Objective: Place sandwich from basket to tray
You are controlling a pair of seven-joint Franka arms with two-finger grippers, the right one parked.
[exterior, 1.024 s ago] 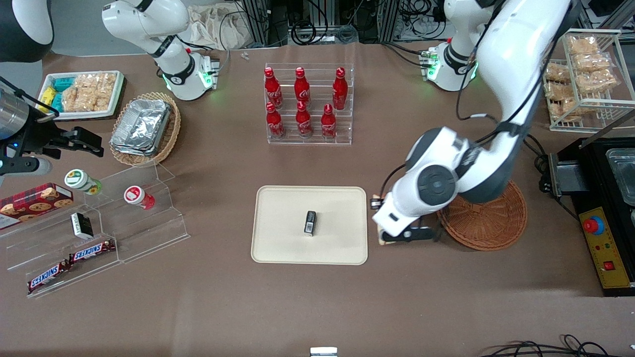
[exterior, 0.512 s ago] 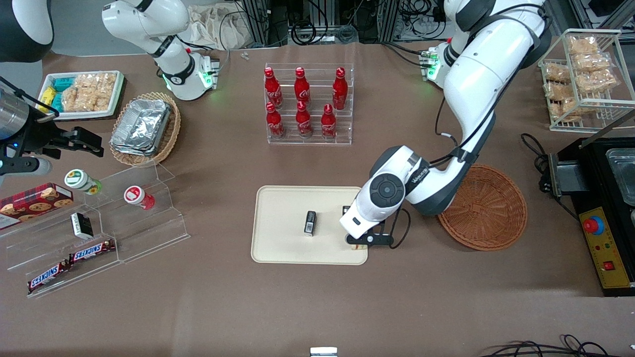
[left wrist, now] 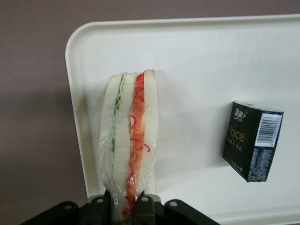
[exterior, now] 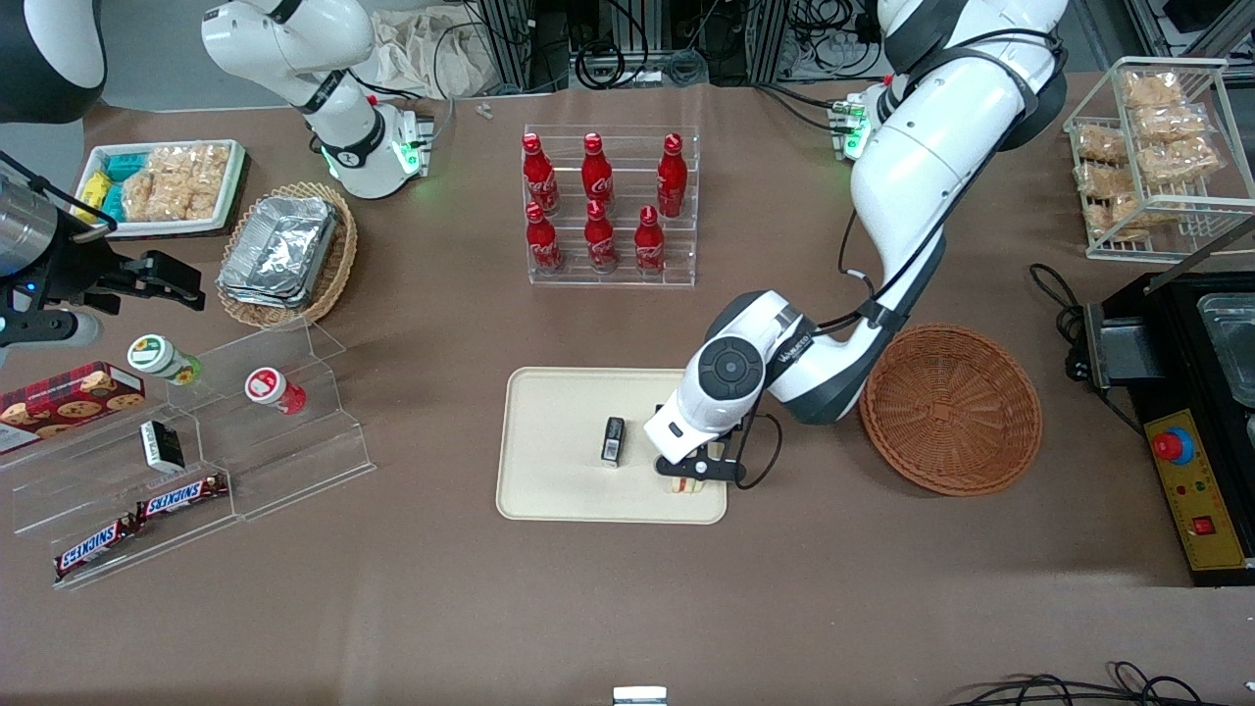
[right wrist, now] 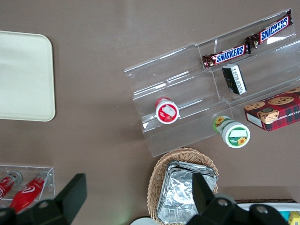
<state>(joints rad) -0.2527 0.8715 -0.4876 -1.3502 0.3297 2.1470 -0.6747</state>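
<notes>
Carried across from beside the basket point(exterior: 951, 410), the sandwich point(left wrist: 129, 140) now hangs pinched edge-up in the end effector point(left wrist: 125, 206) over the tray point(left wrist: 197, 56), ready for lowering.

lab | robot table point(exterior: 441, 608) | cable clutter point(exterior: 608, 59) | emergency-stop box point(exterior: 1191, 490)

Your working arm point(exterior: 922, 167) is glossy white with dark grey joint bands, a round grey cap at the wrist, black cables looping alongside, and a black gripper point(exterior: 698, 473); its base glows green.
</notes>
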